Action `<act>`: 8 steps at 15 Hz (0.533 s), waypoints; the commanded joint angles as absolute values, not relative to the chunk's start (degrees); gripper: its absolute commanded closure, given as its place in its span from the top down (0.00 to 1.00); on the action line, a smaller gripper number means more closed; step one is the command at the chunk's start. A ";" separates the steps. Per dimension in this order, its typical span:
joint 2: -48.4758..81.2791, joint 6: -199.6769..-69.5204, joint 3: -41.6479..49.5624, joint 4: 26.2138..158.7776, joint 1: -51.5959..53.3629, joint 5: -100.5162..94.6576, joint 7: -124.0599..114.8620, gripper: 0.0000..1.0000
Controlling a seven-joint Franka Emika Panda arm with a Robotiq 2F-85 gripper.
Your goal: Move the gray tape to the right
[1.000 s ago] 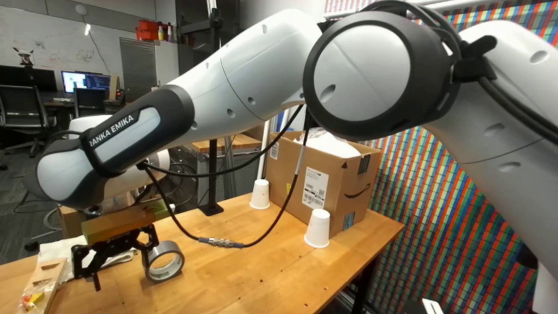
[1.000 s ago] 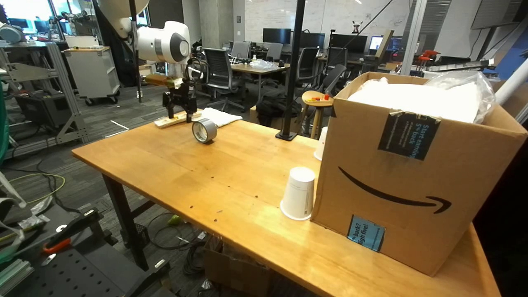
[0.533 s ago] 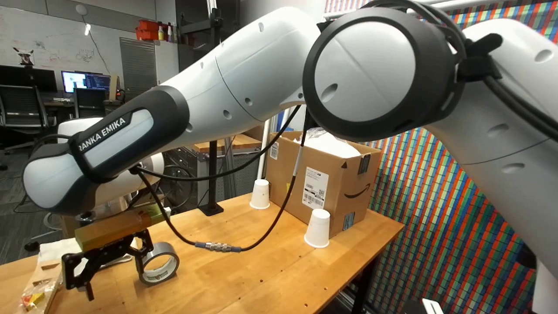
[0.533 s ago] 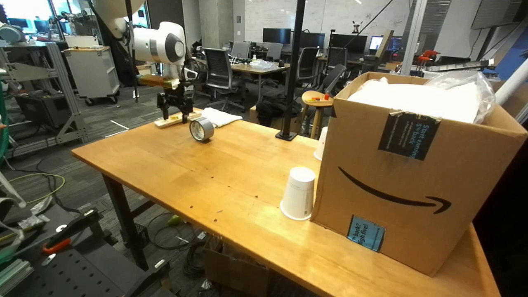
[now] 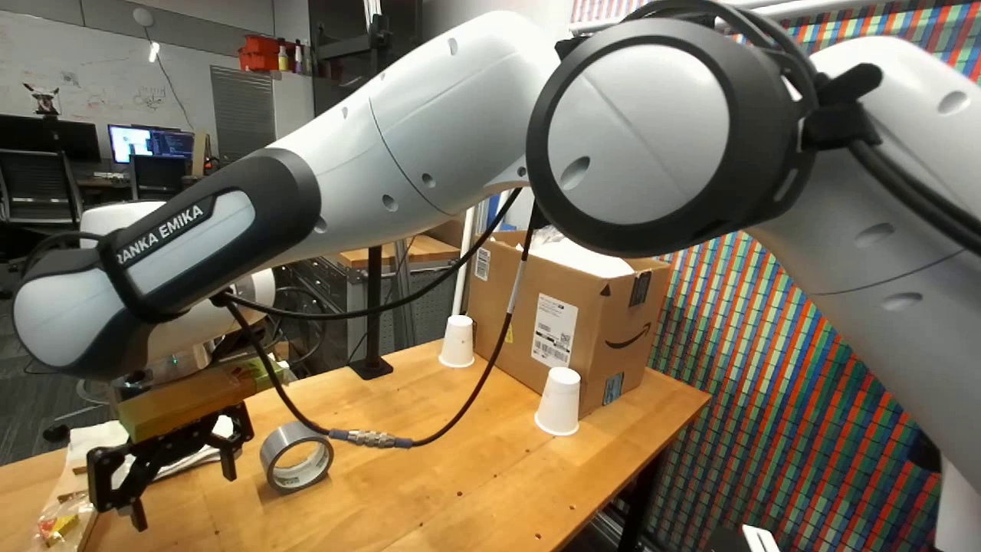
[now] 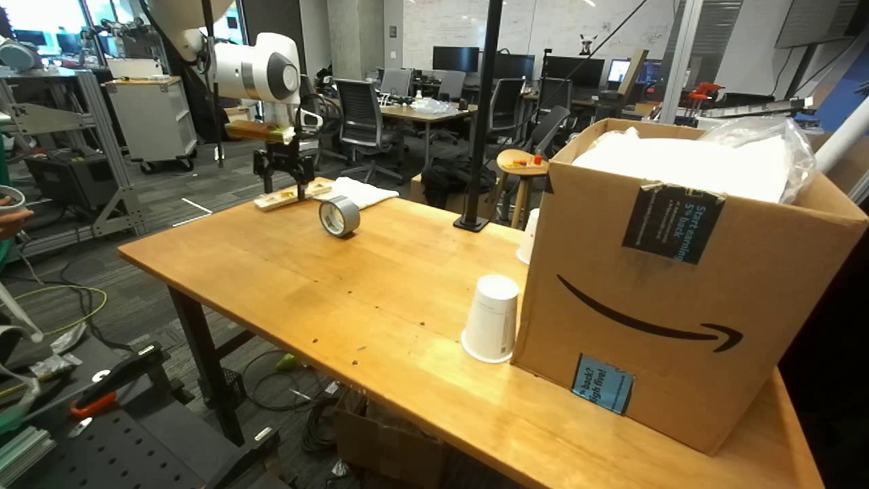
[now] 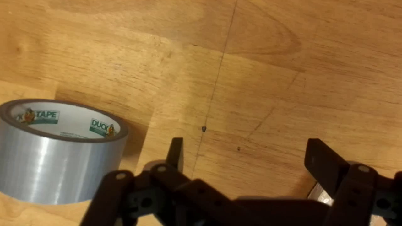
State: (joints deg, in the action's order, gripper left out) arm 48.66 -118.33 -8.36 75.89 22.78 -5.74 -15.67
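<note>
In both exterior views the gripper (image 5: 183,498) sits farther left than 0.5 s ago, the gray tape (image 6: 349,216) farther right, and the 2 now stand farther apart. At the left edge of an exterior view, a hand (image 6: 13,223) with a pale object (image 6: 16,206) now reaches further into sight.

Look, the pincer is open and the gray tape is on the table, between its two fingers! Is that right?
Not quite: the gray tape isn't between the fingers. The wrist view shows it outside them, off to the picture's left. The rest is right: the pincer is open and the tape is on the table.
</note>
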 commanded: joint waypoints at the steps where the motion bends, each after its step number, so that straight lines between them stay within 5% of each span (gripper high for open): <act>1: 51.04 -116.86 -7.80 71.15 22.78 -5.27 -13.10 1.00; 8: 54.07 -115.17 -6.89 66.82 21.74 -4.76 -12.17 1.00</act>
State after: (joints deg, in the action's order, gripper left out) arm 51.92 -117.33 -7.29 70.83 21.96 -5.74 -13.22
